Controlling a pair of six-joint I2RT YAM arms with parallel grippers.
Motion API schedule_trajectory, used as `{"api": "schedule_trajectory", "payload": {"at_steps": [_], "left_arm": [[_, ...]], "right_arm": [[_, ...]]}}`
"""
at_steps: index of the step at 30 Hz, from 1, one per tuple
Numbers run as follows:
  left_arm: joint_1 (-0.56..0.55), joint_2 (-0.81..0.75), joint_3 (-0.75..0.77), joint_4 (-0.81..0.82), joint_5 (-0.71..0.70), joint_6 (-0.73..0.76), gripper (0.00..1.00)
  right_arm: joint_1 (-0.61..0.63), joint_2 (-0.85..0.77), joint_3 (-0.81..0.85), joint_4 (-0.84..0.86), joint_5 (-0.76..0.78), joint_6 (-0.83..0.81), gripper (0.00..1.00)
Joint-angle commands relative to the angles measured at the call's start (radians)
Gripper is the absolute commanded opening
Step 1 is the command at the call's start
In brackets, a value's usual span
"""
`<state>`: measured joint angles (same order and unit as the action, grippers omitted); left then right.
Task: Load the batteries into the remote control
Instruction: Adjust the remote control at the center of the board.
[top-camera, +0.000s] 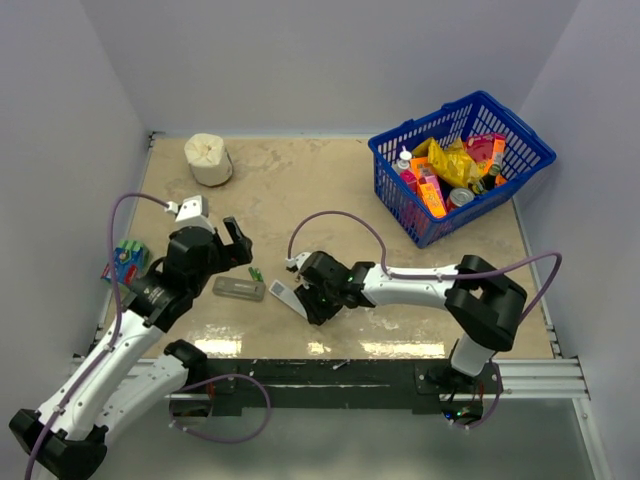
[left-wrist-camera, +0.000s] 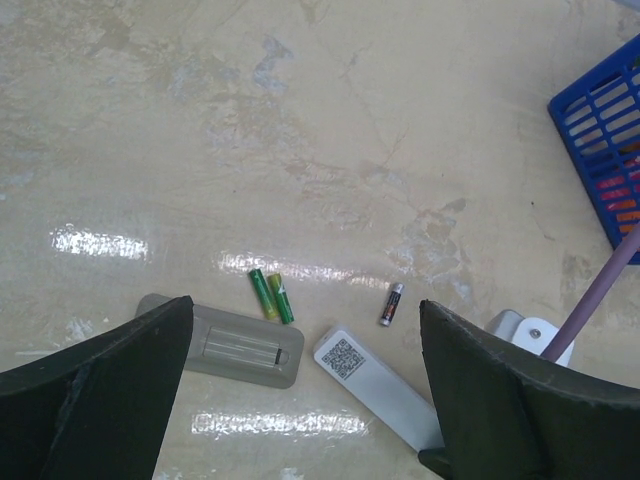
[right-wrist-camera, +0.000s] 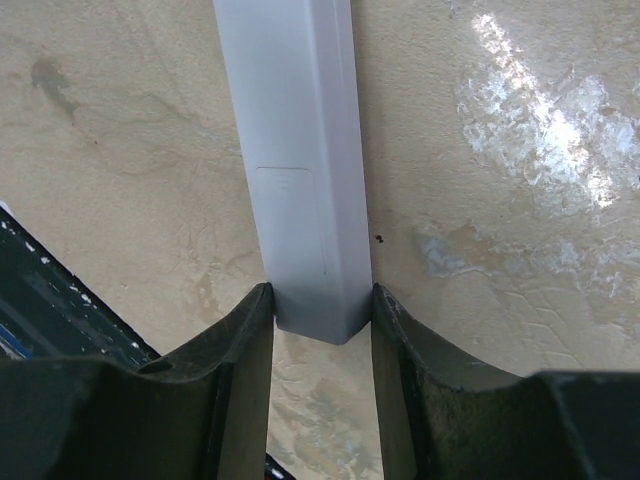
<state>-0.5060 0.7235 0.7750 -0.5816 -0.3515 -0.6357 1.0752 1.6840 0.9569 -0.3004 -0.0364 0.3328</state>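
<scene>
The white bar-shaped remote control (right-wrist-camera: 300, 150) lies flat on the table, a QR label on its far end (left-wrist-camera: 345, 357). My right gripper (right-wrist-camera: 320, 295) is shut on its near end, one finger against each long side, also seen from above (top-camera: 306, 296). Two green batteries (left-wrist-camera: 272, 296) lie side by side on the table, and a dark battery (left-wrist-camera: 391, 304) lies apart to their right. A grey-white flat piece with a ribbed recess (left-wrist-camera: 235, 347), perhaps the back cover, lies left of the remote. My left gripper (left-wrist-camera: 305, 315) hovers open and empty above these things (top-camera: 240, 243).
A blue basket (top-camera: 520, 140) full of packets stands at the back right. A paper roll (top-camera: 208, 158) stands at the back left. A shrink-wrapped block of green cells (top-camera: 125, 262) lies at the left edge. The right arm's purple cable (left-wrist-camera: 600, 300) crosses nearby.
</scene>
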Motion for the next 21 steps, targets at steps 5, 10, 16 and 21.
{"api": "schedule_trajectory", "payload": {"at_steps": [5,10,16,21], "left_arm": [[0.003,-0.045,0.003,0.060,-0.018,-0.002,0.99],[0.003,-0.079,0.017,0.065,-0.056,0.002,1.00],[0.003,-0.136,0.047,0.078,-0.171,0.042,1.00],[0.003,-0.170,0.133,0.104,-0.285,0.146,1.00]], "right_arm": [[0.000,0.059,0.057,-0.209,0.027,-0.103,0.45],[-0.009,-0.015,0.100,-0.243,0.095,-0.104,0.75],[-0.116,-0.162,0.163,-0.234,0.190,-0.068,0.84],[-0.224,-0.357,0.204,-0.186,0.354,-0.006,0.92]]}}
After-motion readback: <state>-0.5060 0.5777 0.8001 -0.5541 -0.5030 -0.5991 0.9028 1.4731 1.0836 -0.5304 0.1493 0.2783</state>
